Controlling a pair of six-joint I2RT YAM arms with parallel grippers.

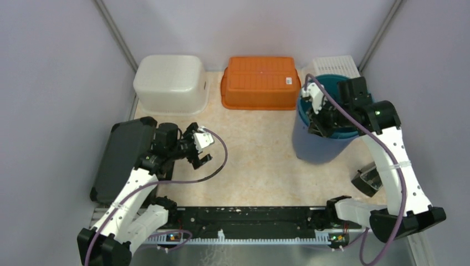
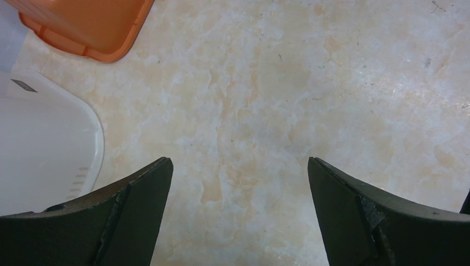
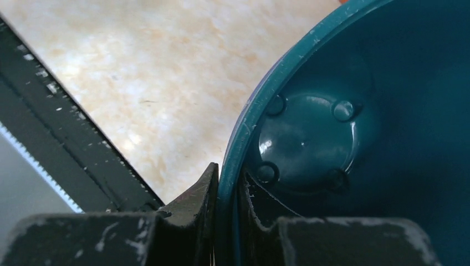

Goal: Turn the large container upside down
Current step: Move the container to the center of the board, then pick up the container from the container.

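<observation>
Top view: the teal bucket [image 1: 317, 143] stands upright at the right side of the table [image 1: 260, 166]. The right gripper [image 1: 318, 124] sits on its near rim. The left gripper [image 1: 200, 148] hangs well apart from it.

Left wrist: the left gripper [image 2: 238, 166] is spread wide over bare marble and holds nothing.

Right wrist: the right gripper [image 3: 227, 177] pinches the bucket's rim wall, 1 finger outside and 1 inside. The grip looks narrow, so I would seat it firmly first. Then lift clear, roll the wrist slowly away from the orange tub [image 1: 258, 83], and set the rim down flat.
</observation>
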